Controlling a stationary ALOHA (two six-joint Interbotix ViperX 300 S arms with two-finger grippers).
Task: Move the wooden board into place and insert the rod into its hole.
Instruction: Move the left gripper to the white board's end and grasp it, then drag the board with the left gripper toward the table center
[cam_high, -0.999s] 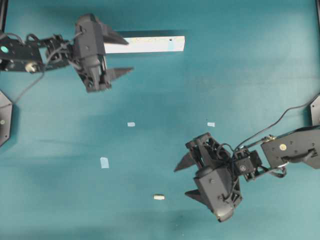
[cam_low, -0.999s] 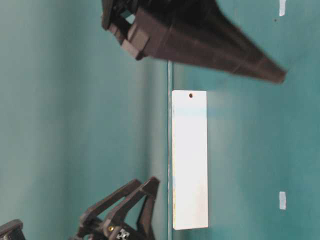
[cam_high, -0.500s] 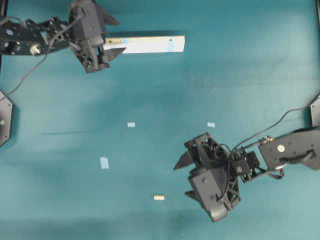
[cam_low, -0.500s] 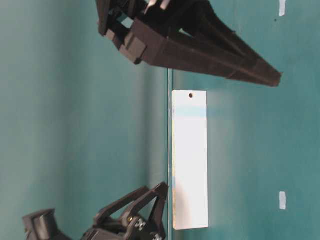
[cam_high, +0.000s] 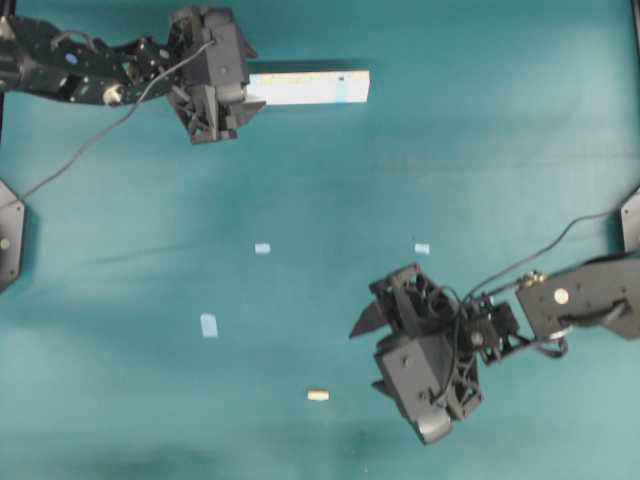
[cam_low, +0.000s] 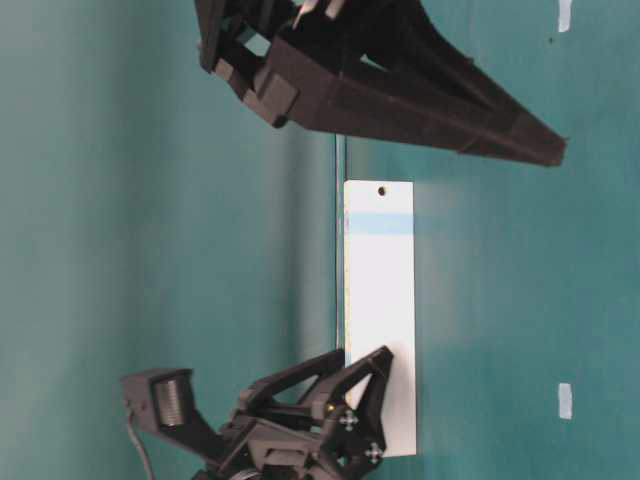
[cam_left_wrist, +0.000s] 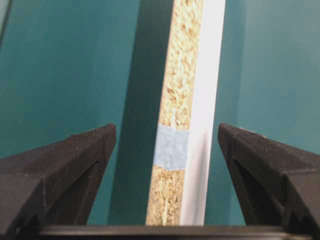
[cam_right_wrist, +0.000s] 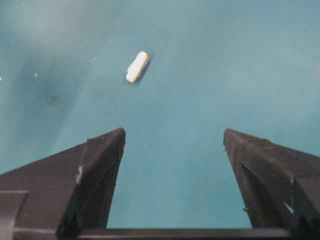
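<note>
Over the last second the left gripper (cam_high: 250, 88) had swung from below the near end of the wooden board (cam_high: 308, 87) up to that end, so that its body now covered the board's left end in the overhead view. At table level, it had come in from the bottom edge until its fingers (cam_low: 372, 375) overlapped the board's lower end. The right gripper (cam_high: 368, 353) had barely shifted. The board, the rod (cam_high: 318, 395) and the three pale-blue tape squares (cam_high: 262, 248) lay where they had been.

The left gripper's jaws stood wide apart, one on each side of the board (cam_left_wrist: 192, 120), which ran straight up between them in the left wrist view with clear counter (cam_left_wrist: 70, 70) on both sides; neither finger touched it. The board lay near the counter's far edge, its speckled edge and white face both showing, with a blue tape band across it. The right gripper (cam_right_wrist: 172, 137) was also spread open and held nothing. The rod (cam_right_wrist: 137, 66) lay ahead of it and a little left, well clear of both fingers, on bare counter low in the overhead view.

The board's left end was hidden under the left gripper from above. The rest, out to the hole at its far end (cam_low: 381, 189), could be made out. The wrist views cut off both grippers' fingers at the bottom edge.
</note>
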